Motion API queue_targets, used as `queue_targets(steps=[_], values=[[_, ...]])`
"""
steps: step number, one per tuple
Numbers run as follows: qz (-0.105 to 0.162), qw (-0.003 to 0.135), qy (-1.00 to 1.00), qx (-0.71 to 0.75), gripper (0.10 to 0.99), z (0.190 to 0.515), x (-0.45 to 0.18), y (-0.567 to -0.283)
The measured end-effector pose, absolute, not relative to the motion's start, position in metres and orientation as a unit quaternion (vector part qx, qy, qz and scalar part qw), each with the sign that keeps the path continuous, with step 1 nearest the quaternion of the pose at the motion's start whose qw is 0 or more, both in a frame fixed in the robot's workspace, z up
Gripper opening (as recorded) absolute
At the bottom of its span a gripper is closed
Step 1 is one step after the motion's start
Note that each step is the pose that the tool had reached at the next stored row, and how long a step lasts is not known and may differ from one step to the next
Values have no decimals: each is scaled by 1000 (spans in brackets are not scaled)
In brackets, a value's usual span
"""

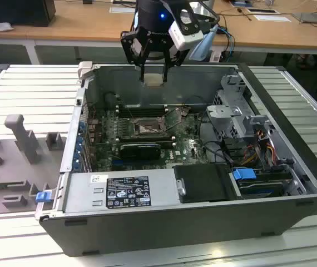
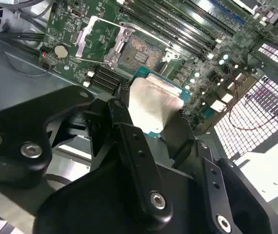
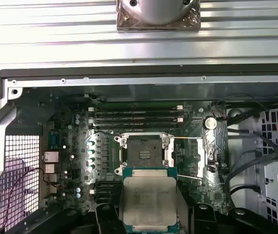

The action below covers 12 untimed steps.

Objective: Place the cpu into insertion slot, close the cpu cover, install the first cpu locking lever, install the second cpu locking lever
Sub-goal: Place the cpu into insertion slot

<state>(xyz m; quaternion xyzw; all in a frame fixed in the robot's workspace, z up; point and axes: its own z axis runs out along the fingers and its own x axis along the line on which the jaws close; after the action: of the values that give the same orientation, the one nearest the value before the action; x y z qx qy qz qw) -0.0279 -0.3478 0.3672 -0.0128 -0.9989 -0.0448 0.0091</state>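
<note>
Two fingers (image 2: 129,141) of the tool (image 3: 151,217) are clamped on the cpu (image 3: 148,197), one on each opposite edge, with its pale metal face toward the first wrist camera. In the exterior view the tool (image 1: 153,58) hangs over the open computer case (image 1: 292,167) with the chip at its tip, well apart from the green board (image 1: 105,139) below.

Insertion slot (image 3: 144,153) is bare and dark, with nothing seated in it. Cpu cover (image 3: 191,156) is swung open and lies flat beside the slot on the side away from the row of small capacitors (image 3: 89,156). Memory slots (image 3: 136,116) run along the slot's far edge. The case rests on a ribbed grey tabletop (image 1: 292,245).

Risks, as I judge them:
- The grip is on edges only, so a small slip would tilt the chip, and a tilted landing could bend the socket contacts.
- If the chip is off square to the slot rim it may ride up on the frame rather than drop in.
- The open cover sits just beside the slot, so a descent that drifts that way could catch a finger on it.
</note>
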Motion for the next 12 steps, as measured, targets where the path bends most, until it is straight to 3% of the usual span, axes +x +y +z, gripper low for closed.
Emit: queue_targets(steps=[12], values=[[-45, 7, -997, -54, 525, 364, -28, -348]])
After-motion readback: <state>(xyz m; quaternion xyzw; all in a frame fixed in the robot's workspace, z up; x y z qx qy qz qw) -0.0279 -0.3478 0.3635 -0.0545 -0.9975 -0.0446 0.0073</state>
